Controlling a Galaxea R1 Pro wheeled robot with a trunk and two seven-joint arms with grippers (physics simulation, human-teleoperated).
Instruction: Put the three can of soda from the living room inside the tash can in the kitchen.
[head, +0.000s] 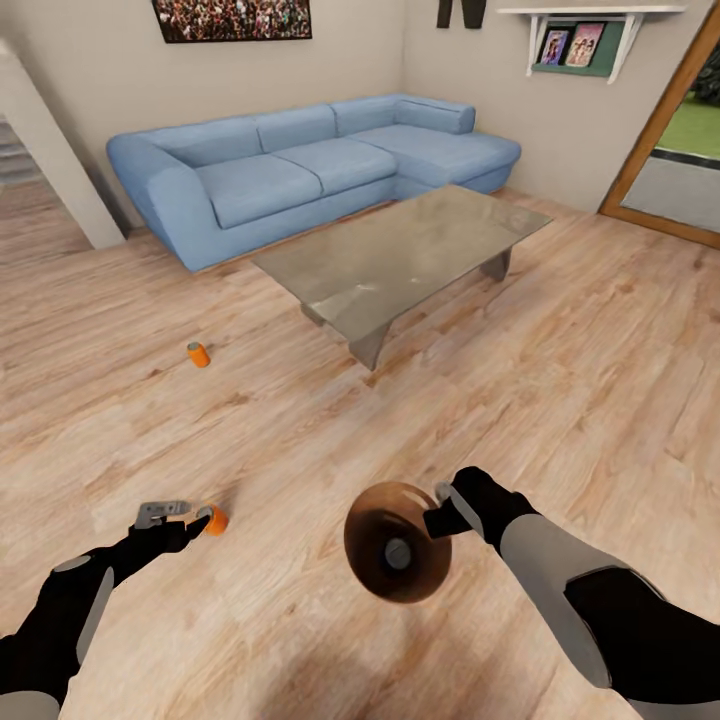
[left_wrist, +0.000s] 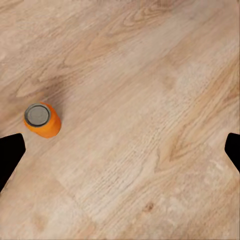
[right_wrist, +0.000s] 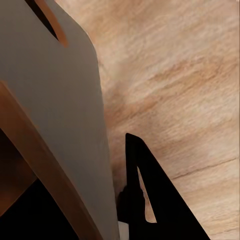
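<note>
orange soda can (left_wrist: 42, 120), upright on the floor just beside the wide-apart left gripper (head: 185, 518), looks light, thin, slippery; grip its middle, while the right gripper (head: 440, 505) clamps the bin's (head: 397, 541) rim.

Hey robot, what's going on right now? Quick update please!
Left gripper open, over soda can on the floor. Right gripper shut on trash can rim; one can inside. Another can near the sofa. Nothing blocking.
</note>
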